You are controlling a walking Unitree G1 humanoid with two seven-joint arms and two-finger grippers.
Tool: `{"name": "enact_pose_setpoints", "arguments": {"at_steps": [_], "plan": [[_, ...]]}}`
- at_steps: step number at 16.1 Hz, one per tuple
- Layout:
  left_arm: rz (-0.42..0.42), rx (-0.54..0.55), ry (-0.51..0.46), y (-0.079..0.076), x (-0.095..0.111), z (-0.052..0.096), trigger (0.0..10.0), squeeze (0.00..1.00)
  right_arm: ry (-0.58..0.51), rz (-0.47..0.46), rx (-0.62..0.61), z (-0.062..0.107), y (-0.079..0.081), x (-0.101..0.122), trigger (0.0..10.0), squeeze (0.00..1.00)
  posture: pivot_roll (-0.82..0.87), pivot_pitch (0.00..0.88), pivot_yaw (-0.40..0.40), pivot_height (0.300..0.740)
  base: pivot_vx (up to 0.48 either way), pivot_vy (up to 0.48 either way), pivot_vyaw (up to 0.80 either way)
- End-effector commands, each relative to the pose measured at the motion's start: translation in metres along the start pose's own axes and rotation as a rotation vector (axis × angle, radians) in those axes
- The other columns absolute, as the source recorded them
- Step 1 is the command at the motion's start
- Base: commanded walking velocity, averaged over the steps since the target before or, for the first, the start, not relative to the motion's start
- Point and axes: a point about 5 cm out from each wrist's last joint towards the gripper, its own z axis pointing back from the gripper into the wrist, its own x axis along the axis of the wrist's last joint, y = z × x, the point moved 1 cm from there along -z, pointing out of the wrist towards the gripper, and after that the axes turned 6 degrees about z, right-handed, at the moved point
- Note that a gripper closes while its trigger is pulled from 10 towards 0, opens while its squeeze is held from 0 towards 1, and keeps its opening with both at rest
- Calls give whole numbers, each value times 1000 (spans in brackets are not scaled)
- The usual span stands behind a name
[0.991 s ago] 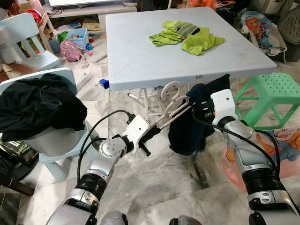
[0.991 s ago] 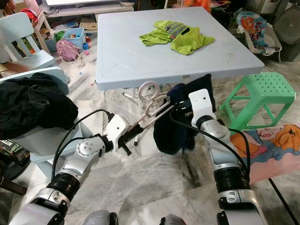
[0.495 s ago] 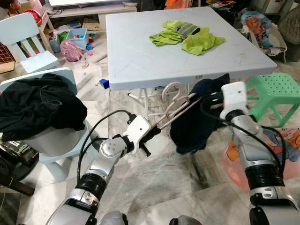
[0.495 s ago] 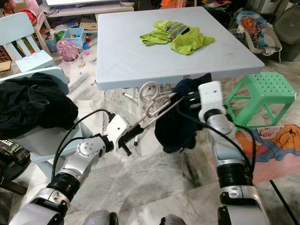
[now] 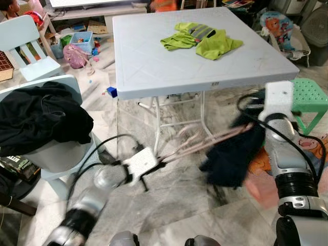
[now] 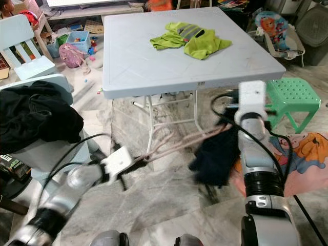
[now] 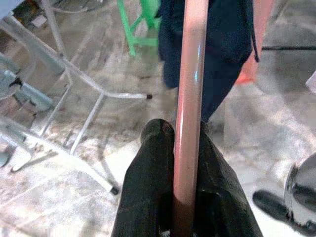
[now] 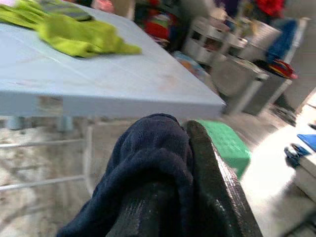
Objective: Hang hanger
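While head views blur | left pincer [image 7: 185, 148] clamps pink hanger [image 7: 190, 98] | right pincer [image 8: 182, 163] pinches navy garment [image 8: 153, 153]

A pale blue square folding surface [image 5: 154, 56] stands on a grey marble floor [image 5: 169, 205], a yellow-green garment [image 5: 202, 38] on its far side. A green plastic stool [image 5: 307, 97] sits right. Left, a light blue child's chair [image 5: 56, 154] carries black clothes [image 5: 41, 118]; toys [image 5: 82, 46] litter the far left.

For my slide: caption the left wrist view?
Left gripper clamps the pink hanger, dark garment hanging beyond.
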Motion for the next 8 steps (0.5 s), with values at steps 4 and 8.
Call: {"name": "enact_pose_setpoints", "arguments": {"at_steps": [4, 8], "plan": [[46, 233, -120, 13, 11, 24, 0, 0, -38, 46, -121, -4, -19, 10, 0, 0, -23, 0, 13, 740, 0, 0, 0], [105, 633, -163, 32, 12, 47, 10000, 0, -44, -9, 41, 10, -6, -8, 0, 0, -11, 0, 11, 740, 0, 0, 0]]}}
